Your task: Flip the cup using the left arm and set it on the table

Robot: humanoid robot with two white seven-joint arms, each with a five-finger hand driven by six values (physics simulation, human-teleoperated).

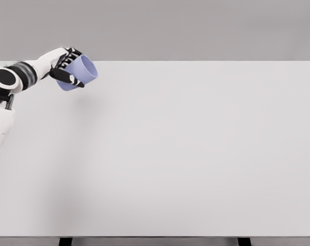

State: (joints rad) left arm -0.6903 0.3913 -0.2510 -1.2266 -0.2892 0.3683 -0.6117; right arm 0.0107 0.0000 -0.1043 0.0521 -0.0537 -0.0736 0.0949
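A pale blue cup [79,72] hangs tilted above the far left part of the white table [186,154]. One flat end of the cup faces up and to the right. My left hand [66,65] is shut on it, with dark fingers [70,79] wrapped across its side and the white forearm running in from the left edge. I cannot tell whether that end is the cup's mouth or its base. The right arm does not show anywhere in the head view.
The table's far edge runs just behind the cup, with a plain grey wall beyond it. Two dark table legs [65,241] show under the near edge.
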